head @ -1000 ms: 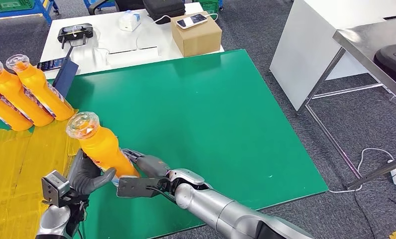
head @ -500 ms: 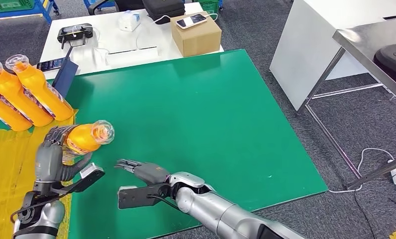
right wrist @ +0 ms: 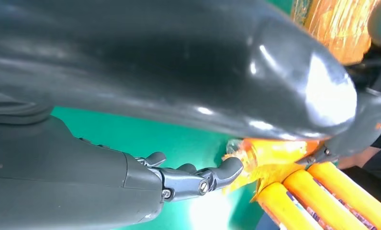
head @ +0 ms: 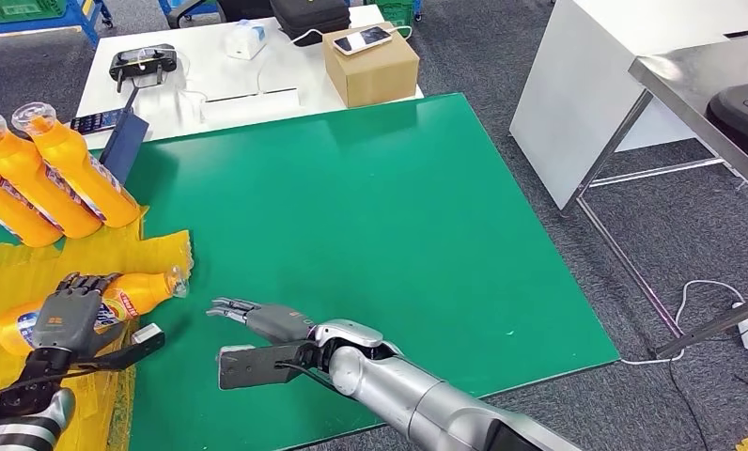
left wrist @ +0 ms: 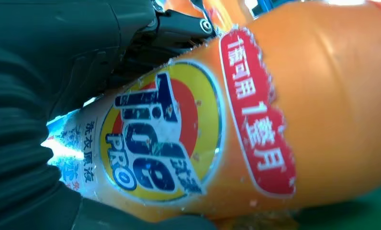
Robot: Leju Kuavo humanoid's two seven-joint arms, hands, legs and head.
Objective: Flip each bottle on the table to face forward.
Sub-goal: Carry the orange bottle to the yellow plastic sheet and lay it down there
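The left hand (head: 68,315) lies over a lying orange plastic detergent bottle with a round blue-and-yellow label (head: 98,305), hiding its middle, the fingers (head: 81,285) wrapped round it; it rests on crinkled yellow sheeting (head: 32,272); three more orange bottles (head: 46,178) stand beyond the fingers, the outermost cut off by the frame edge; the right hand (head: 257,319) hovers open, fingers spread, over the green desk (head: 380,225), just beside the bottle's cap; beyond stand a white table (head: 210,89) with a cardboard box (head: 370,64), and grey carpet (head: 539,254).
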